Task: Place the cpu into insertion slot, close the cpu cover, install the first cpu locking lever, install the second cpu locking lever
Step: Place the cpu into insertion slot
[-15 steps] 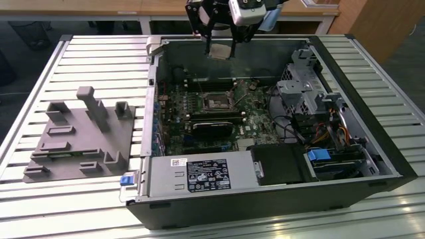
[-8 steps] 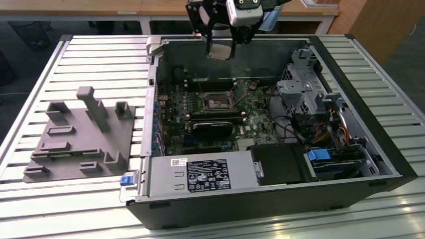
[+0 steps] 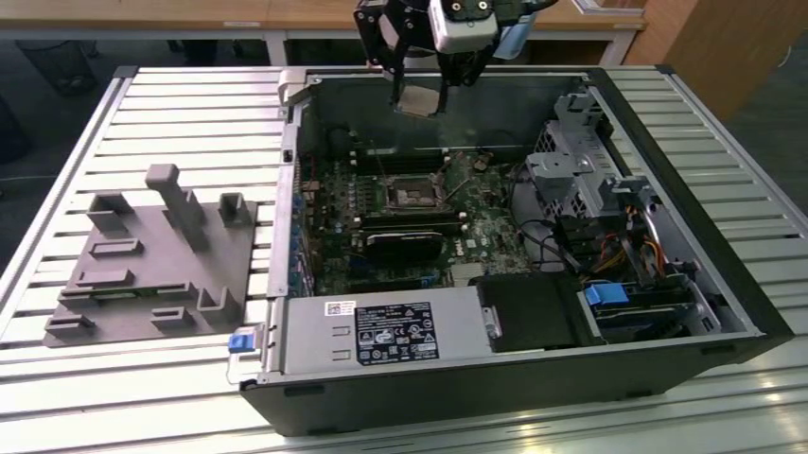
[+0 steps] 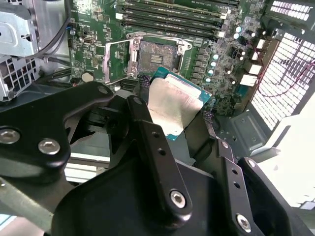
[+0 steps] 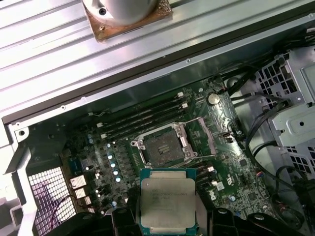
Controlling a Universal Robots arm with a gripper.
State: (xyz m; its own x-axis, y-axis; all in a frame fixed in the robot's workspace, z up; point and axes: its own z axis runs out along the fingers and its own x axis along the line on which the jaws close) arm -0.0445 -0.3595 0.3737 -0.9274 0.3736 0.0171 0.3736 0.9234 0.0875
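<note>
The cpu (image 5: 168, 201), a flat square with a matt silvery-grey lid on green substrate, is held tilted by the gripper (image 4: 174, 98), black fingers closed on opposite edges, above the motherboard, apart from the empty insertion slot (image 5: 160, 146)

Your cpu (image 5: 167, 204), silvery top with a green edge, hangs pinched in the claw (image 4: 174, 101), apart from the empty dark insertion slot (image 5: 160, 146); you see its cpu cover (image 4: 118, 61) swung open alongside.

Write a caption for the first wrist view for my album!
Tool gripping the cpu in the air, with the uncovered insertion slot on the motherboard below.
</note>
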